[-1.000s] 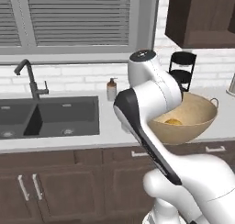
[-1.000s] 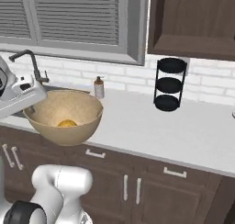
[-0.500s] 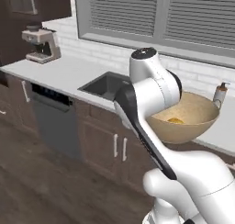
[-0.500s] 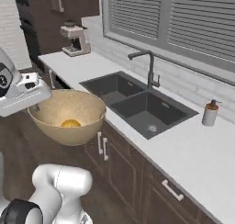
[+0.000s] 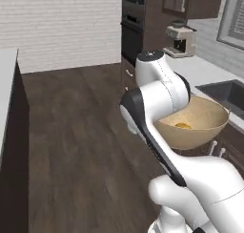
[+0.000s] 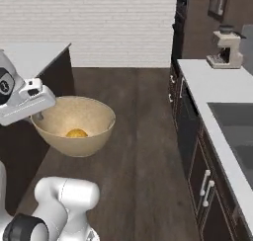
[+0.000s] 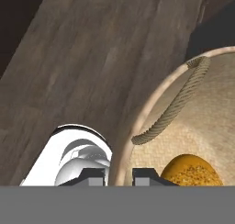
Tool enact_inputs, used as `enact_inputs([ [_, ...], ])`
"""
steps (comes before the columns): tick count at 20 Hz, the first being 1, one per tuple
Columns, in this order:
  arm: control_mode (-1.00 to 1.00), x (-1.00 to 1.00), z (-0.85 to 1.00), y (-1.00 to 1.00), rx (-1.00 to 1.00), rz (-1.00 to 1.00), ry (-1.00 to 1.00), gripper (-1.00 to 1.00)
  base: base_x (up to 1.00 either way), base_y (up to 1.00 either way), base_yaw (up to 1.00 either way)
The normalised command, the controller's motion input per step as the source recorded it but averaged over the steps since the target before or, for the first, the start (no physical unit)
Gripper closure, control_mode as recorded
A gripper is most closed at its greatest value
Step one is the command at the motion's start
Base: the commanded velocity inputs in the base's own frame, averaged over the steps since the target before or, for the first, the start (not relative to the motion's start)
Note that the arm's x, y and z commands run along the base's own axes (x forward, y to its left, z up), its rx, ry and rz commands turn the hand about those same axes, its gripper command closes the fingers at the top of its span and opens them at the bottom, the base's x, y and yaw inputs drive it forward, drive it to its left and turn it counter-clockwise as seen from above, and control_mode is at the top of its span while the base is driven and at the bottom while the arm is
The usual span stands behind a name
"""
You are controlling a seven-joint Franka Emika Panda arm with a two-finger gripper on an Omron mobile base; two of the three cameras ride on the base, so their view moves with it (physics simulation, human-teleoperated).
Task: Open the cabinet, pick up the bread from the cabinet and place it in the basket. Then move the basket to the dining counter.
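The tan basket [image 5: 200, 124] [image 6: 74, 124] hangs in the air over the wooden floor, carried by the arm. My gripper [image 6: 37, 117] [image 7: 118, 175] is shut on its rim beside a rope loop handle [image 7: 172, 110]. The golden bread [image 5: 182, 126] [image 6: 76, 133] [image 7: 190, 170] lies at the bottom of the basket. The dining counter [image 5: 6, 69] [image 6: 32, 57], a light slab on a dark base, stands to the left. The cabinet is out of view.
A coffee machine [image 5: 181, 38] [image 6: 226, 47] stands on the grey counter [image 6: 217, 92] at the right, near the sink [image 5: 228, 91] [image 6: 234, 124]. Tall dark oven units [image 5: 134, 22] close the far end. Open wooden floor [image 5: 71, 132] lies between the counters.
The whole picture has swung left from the sink and window to the open floor and dining counter, so the camera has moved. The basket with the bread stays in the gripper.
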Motion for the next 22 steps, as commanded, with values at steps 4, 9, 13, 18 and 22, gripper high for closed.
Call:
enact_inputs([
  [4,1.00,0.00,0.00,0.00,0.00,0.00,0.00,1.00,-0.14,0.47,0.97],
  [9,1.00,0.00,0.00,0.00,0.00,0.00,0.00,1.00,0.03,0.10,0.85],
  [13,1.00,0.00,0.00,0.00,0.00,0.00,0.00,1.00,0.53,0.00,0.60],
  [18,1.00,0.00,0.00,0.00,0.00,0.00,0.00,1.00,0.56,0.00,0.64],
  [22,1.00,0.00,0.00,0.00,0.00,0.00,0.00,1.00,0.75,0.00,0.72],
])
